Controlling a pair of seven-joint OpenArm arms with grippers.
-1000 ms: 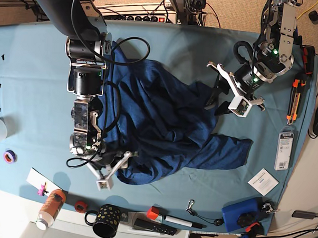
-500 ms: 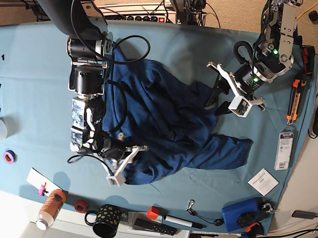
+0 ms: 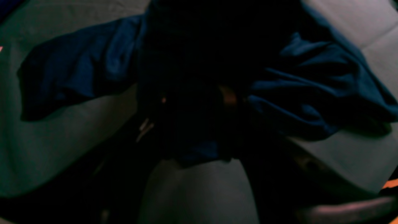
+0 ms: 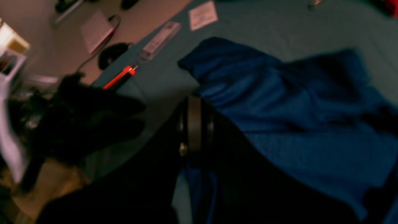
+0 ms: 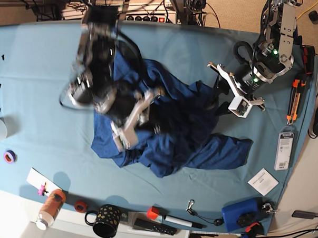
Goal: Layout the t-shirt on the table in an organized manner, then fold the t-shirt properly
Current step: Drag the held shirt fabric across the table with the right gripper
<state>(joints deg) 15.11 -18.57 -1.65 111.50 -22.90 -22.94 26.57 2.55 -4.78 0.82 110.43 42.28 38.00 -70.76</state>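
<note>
Both grippers, right [image 5: 135, 118] seemingly clenched on the bunched t-shirt [image 5: 174, 130] to spread it, left [image 5: 223, 90] state unclear.

The table [image 5: 40, 66] carries the crumpled t-shirt [image 5: 174, 135], a mug [image 5: 106, 220] and a bottle [image 5: 50, 207].

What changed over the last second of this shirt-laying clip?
The right gripper swung from the t-shirt's near hem up and inward over its middle, dragging that edge along and bunching the fabric. The left gripper stayed at the far edge; the table's clutter is unmoved.
</note>
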